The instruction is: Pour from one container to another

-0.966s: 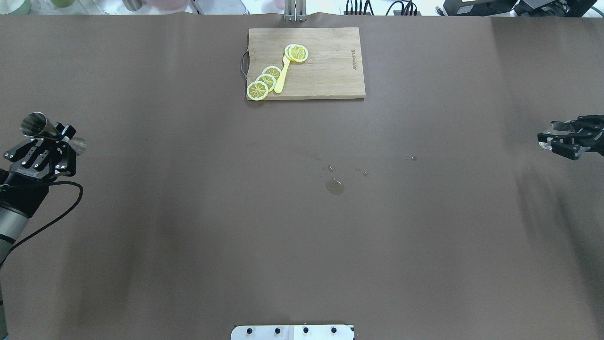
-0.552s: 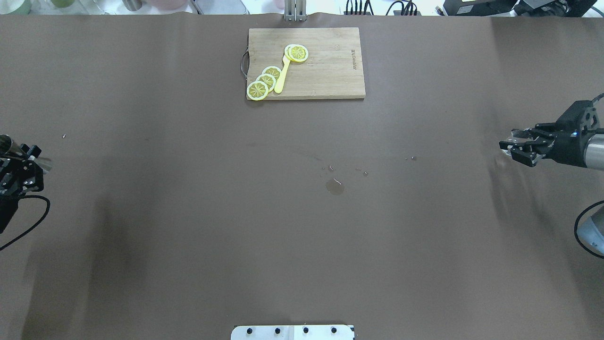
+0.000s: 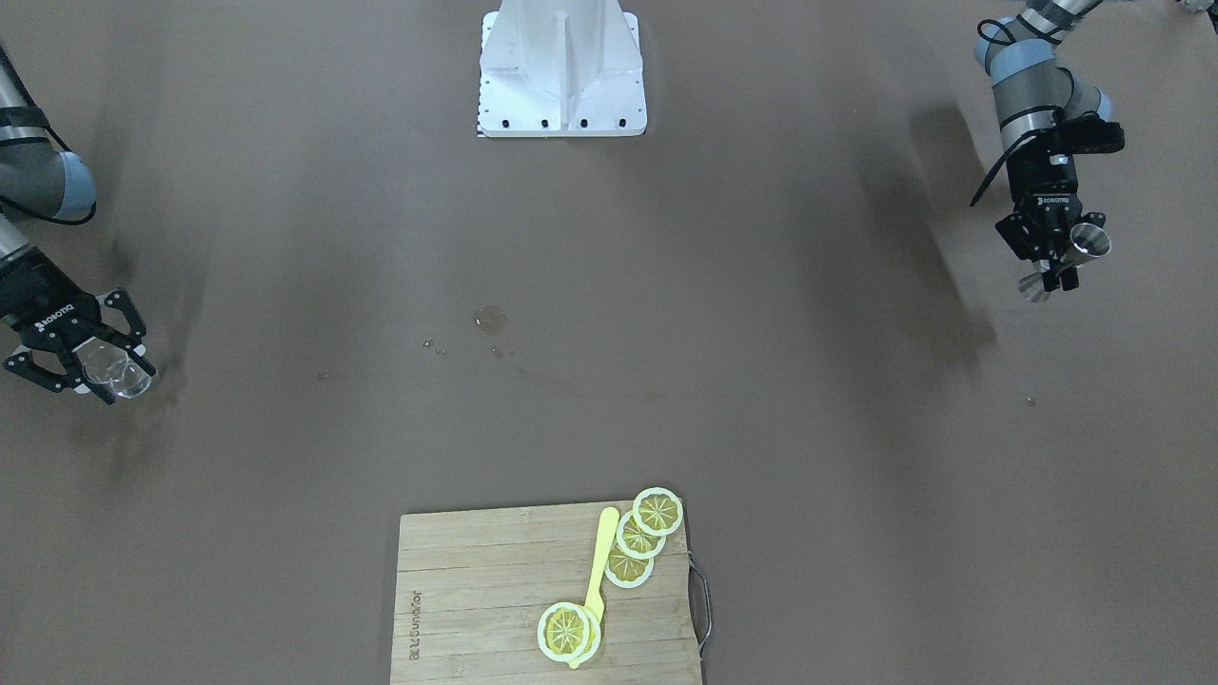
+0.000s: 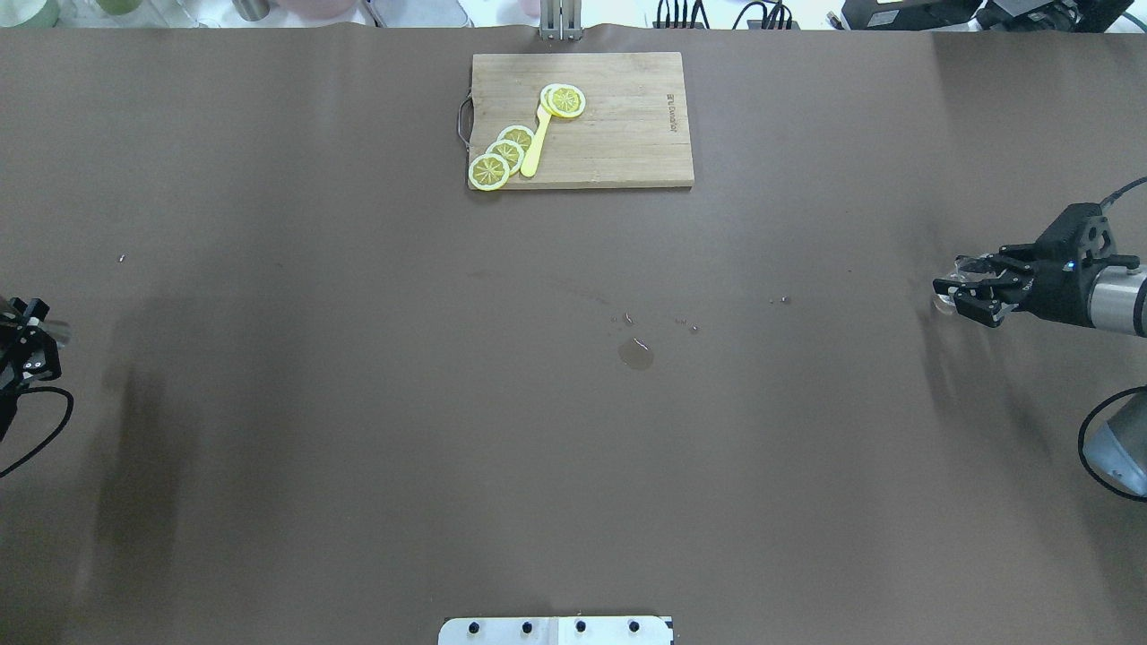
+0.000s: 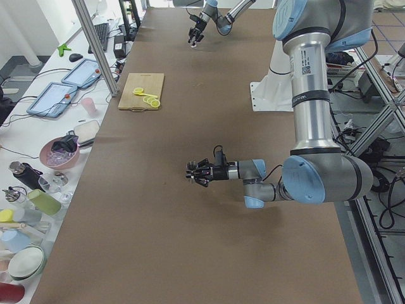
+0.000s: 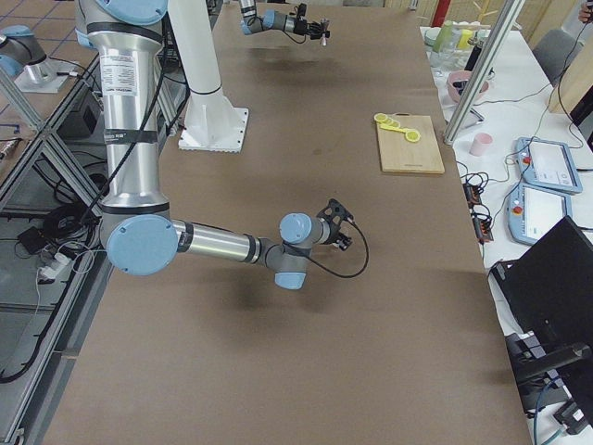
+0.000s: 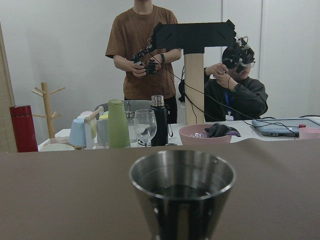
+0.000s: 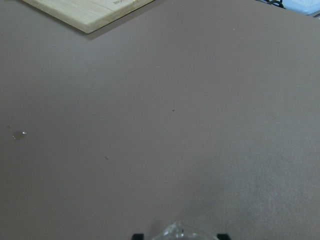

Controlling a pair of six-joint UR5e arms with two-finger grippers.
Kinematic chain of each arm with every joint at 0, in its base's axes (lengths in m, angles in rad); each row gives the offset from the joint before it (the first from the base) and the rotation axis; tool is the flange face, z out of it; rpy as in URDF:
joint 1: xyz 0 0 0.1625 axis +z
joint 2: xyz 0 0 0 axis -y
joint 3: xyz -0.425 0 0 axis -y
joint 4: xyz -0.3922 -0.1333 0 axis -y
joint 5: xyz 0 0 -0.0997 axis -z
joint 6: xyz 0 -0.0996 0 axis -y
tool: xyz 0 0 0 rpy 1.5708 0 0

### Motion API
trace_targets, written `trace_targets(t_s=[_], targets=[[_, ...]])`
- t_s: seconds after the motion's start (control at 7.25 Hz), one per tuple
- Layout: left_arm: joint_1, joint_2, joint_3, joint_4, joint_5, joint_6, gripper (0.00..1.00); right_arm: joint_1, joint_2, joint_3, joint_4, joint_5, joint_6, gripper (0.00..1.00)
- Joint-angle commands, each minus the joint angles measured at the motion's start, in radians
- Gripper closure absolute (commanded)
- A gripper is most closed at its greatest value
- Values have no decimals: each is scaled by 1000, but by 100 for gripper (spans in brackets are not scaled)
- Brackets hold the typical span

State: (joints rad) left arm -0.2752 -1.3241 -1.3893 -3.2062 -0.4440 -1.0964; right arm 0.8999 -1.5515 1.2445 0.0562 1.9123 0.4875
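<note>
Horizontally, left fingers (image 3: 1028, 240) around jigger (image 3: 1083, 245).

The jigger (image 7: 182, 195) is smooth, shiny steel with bright reflections on its rim. The glass (image 3: 116, 374) is clear and glossy. The table (image 4: 358, 430) has a matt brown cover, smooth apart from faint creases. The board (image 4: 618, 134) is pale matt wood with visible grain. The lemon slices (image 4: 506, 154) and fork (image 4: 536, 143) look like smooth yellow plastic. A small puddle (image 4: 636, 355) glistens.
</note>
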Motion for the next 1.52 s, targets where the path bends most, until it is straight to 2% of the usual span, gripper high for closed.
trace_targets(t_s=[0.0,0.14,0.28,0.41,0.55,0.69,1.38], targets=[[4,0,16,22,-2,-42,100,-6,1,-4,2,-1,-1,100],[4,0,12,69,-5,-83,100,-9,1,-11,5,1,-1,96],[4,-1,0,92,-27,-103,100,-9,1,-13,5,-1,-1,83],[4,-1,-8,112,-35,-118,100,-13,1,-16,5,-12,-1,61],[4,-1,-10,149,-35,-155,100,-13,1,-14,7,-13,-1,24],[2,-1,-10,152,-36,-157,100,-13,1,-20,36,-15,0,0],[-1,-44,-39,218,-33,-143,100,-13,-1,-21,60,-7,2,0]])
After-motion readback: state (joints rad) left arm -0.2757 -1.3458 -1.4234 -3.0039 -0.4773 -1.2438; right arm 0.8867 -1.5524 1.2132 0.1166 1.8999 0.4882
